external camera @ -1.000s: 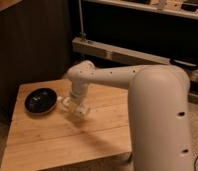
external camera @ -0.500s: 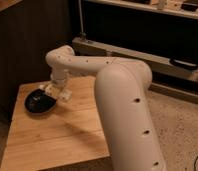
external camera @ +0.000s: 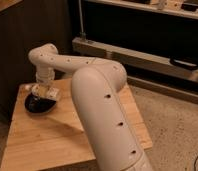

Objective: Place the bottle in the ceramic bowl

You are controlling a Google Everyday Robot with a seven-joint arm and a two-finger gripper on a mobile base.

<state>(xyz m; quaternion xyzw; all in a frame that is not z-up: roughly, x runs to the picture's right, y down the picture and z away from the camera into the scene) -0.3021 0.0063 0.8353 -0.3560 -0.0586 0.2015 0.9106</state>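
dim warm light | dark shadow behind | gripper (external camera: 44, 91) above ceramic bowl (external camera: 35, 105)

Wooden table (external camera: 52, 135) bears the ceramic bowl (external camera: 37, 105), gripper (external camera: 44, 92) just above it.

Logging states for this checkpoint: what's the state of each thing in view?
hand: low over the ceramic bowl; grip cannot be told
bottle: sideways at the hand, above the ceramic bowl, not clearly resting in it
ceramic bowl: upright on the wooden table, under the hand
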